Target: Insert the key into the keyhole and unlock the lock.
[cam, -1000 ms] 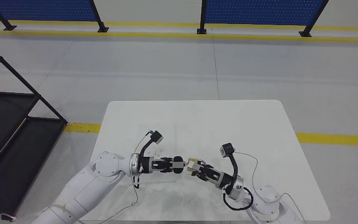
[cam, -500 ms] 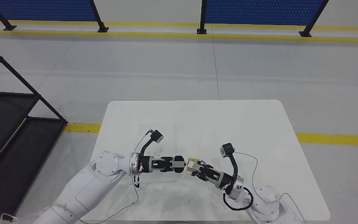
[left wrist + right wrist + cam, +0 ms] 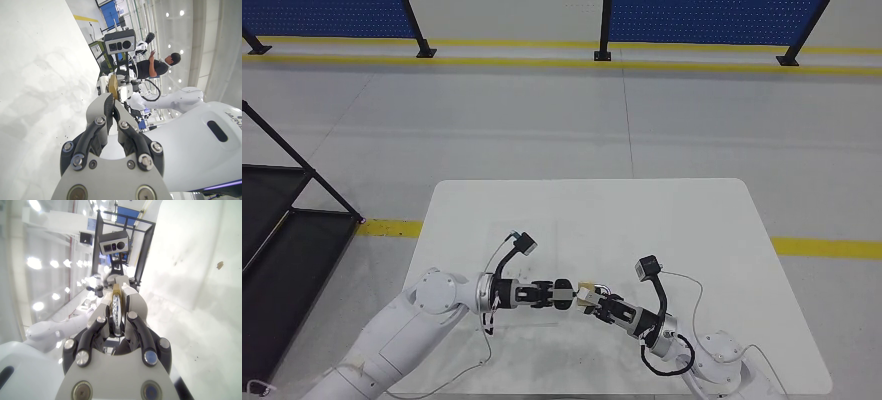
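My left pincer [image 3: 113, 103] is pinched almost shut on the key [image 3: 113, 98], which shows only as a sliver at its tips, pressed against the brass lock [image 3: 112, 86]. My right pincer [image 3: 118, 300] is clamped around that lock, shackle toward my wrist, and holds it over the desk [image 3: 672, 220] on my near side. Against a second ago, my left arm has crept slightly toward the right one. The lock and right pincer have stayed put.

L arm [image 3: 432, 298], R arm [image 3: 712, 350]: glossy white shells, blk cables [image 3: 160, 92]. Fingers [image 3: 108, 113] white w/ blk ribbed pads; silver screws [image 3: 143, 161], grey wrist plate [image 3: 111, 176].
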`<control>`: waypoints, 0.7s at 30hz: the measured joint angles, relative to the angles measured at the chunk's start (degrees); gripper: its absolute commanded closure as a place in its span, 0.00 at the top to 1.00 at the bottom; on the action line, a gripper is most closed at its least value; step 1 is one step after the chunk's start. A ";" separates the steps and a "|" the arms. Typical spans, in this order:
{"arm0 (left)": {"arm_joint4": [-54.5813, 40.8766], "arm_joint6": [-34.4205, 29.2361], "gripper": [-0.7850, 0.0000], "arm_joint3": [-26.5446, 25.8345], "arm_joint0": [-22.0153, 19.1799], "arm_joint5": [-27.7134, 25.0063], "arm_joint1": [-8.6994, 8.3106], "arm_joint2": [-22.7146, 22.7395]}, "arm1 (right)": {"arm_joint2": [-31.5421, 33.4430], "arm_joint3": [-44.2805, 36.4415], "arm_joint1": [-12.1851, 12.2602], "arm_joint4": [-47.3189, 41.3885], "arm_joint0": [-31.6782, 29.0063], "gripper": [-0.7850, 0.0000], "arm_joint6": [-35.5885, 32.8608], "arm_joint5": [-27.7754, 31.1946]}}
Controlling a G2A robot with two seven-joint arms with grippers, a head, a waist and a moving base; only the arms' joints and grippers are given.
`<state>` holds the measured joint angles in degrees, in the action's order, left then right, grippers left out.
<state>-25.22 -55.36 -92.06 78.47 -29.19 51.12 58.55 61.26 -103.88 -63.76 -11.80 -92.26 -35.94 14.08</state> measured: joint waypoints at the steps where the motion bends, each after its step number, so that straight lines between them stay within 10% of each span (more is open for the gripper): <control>1: 0.31 0.12 0.00 -0.18 0.22 -0.27 -0.02 0.15 | 0.00 0.00 0.00 0.00 0.00 0.00 0.00 0.00; 21: 10.93 5.57 0.00 -3.58 3.23 -5.27 -0.15 3.14 | 0.00 0.00 0.00 0.00 0.00 0.00 0.00 0.00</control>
<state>-14.29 -49.79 -95.64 81.70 -34.46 50.98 61.69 61.26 -103.88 -63.76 -11.80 -92.26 -35.94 14.08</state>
